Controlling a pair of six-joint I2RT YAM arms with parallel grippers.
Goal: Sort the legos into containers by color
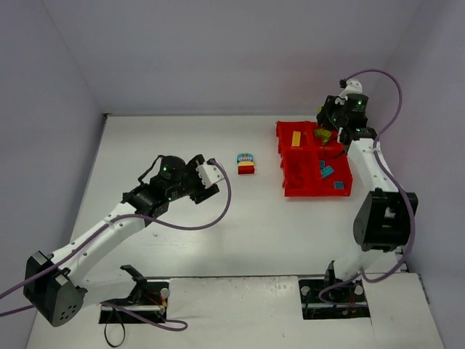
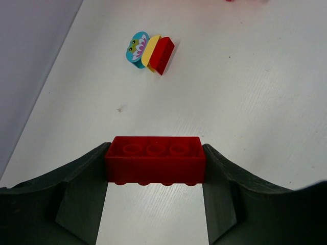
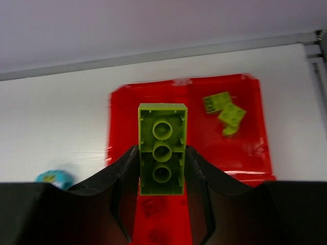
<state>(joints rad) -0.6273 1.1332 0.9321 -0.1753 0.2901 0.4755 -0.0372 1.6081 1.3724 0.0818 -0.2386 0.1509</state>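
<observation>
**Right gripper**: jaws closed to brick width on a lime-green brick. The brick is held lengthwise with its hollow underside toward the wrist camera, above the red tray.
- Three loose green bricks lie in the tray's far-right bin.
- Centre your brick over that bin, clear of the dividers.
- Open low, so it does not bounce out.

**Left gripper**: jaws clamped on the two ends of a red brick, apparently held aloft, well left of the tray.
- You cannot pick out a red bin, red on red, so check before you release.

**Between that gripper and the tray:** a teal-yellow-red brick stack, apart from the tray's left wall and unsorted.

**In the tray:** a yellow brick in the far-left bin and teal bricks in the near-right bin.
</observation>
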